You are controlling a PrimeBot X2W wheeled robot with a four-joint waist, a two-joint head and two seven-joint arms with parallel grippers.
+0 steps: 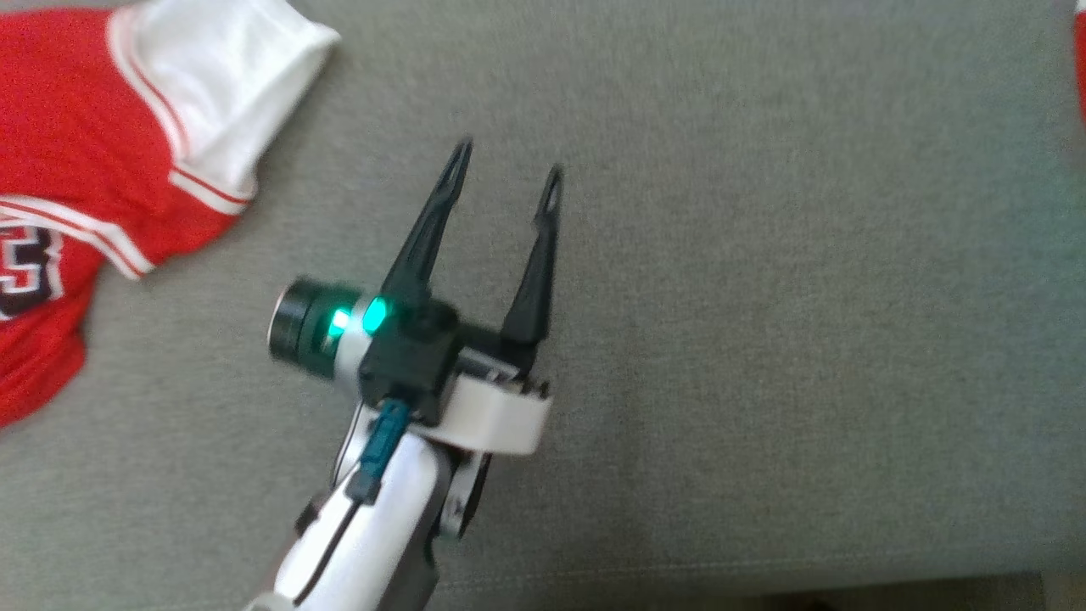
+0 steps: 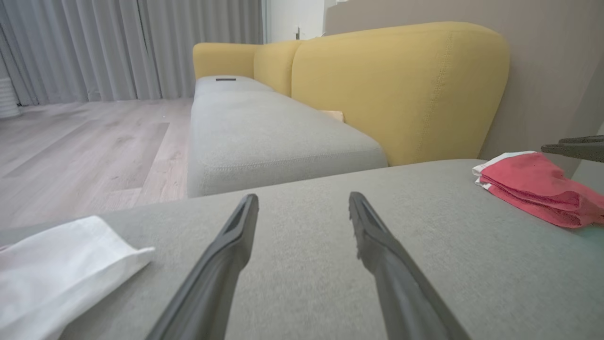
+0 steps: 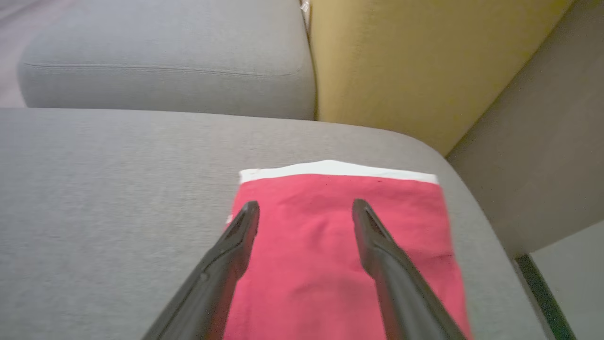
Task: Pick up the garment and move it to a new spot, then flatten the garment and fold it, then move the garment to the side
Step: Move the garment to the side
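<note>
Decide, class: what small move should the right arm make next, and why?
Probably lift the right gripper straight up and back: its fingers stand open over the folded red garment, which lies flat near the edge of the cushion, so dragging could disturb it.

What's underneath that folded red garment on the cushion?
The folded red garment lies on the grey cushion; a white edge shows at its far side. Anything between its layers is covered.

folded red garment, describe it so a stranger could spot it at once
On the grey seat cushion beside the yellow backrest, look near the rounded corner for the folded red garment. It's a flat rectangle with a white strip along one edge, unlike the spread-out red jersey with a white sleeve.
</note>
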